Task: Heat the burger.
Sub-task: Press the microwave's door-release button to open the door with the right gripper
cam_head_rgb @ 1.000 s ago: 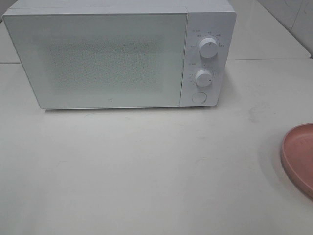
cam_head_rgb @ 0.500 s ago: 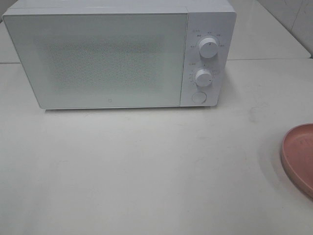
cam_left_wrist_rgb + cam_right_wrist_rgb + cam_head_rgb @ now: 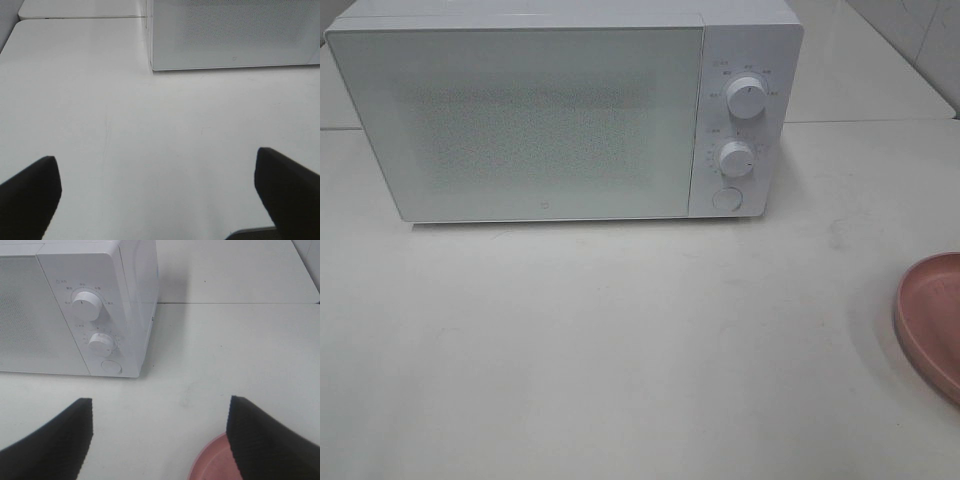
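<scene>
one microwave (image 3: 540, 120) with two knobs (image 3: 747, 99) and one button (image 3: 726, 198), one pink plate (image 3: 932, 325).

I could read nothing for certain. Fine grey printing ringed the upper knob (image 3: 747, 100) and the lower knob (image 3: 735, 159) on the microwave (image 3: 560, 120), too small and blurred to make out. A tiny mark (image 3: 542, 210) sat low on its door (image 3: 520, 60), likewise unreadable.

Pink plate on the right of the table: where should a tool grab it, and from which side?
Probably the rim of the pink plate, on the arc facing the microwave, pinched from above, one finger inside, one outside. It lies flat, so a sideways clamp has nothing to hold. The open right tool is nearest.
</scene>
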### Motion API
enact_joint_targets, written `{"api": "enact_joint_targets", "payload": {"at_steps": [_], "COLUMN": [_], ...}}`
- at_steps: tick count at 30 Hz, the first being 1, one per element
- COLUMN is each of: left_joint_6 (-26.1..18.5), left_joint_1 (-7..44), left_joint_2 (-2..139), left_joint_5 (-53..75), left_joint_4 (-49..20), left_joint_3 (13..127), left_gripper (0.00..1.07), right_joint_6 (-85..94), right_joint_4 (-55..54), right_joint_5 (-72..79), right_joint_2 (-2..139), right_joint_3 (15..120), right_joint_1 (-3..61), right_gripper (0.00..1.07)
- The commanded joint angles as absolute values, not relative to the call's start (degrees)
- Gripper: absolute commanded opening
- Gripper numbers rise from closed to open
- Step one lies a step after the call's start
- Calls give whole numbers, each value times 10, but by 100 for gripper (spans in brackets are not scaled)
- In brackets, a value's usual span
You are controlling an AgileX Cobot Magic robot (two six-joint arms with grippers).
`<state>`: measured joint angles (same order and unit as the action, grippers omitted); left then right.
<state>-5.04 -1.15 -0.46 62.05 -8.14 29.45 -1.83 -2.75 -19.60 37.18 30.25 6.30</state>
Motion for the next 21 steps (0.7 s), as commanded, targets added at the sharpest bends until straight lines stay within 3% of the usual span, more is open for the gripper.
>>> {"api": "enact_joint_targets", "payload": {"at_steps": [1, 21], "left_joint_6": [-50, -50], "left_joint_1": [-9, -9], "left_joint_2": [-17, -17], "left_joint_5": [612, 612], "left_joint_4": [-79, -79], "left_joint_3": [295, 295], "left_gripper": [98, 98], "right_joint_6": [-20, -22], "right_joint_4": [-23, -23], "right_joint_5": [-160, 99], "right_joint_2": [396, 592], "right_joint_3": [301, 301], "right_joint_1": [60, 60], "right_gripper": [72, 72]}}
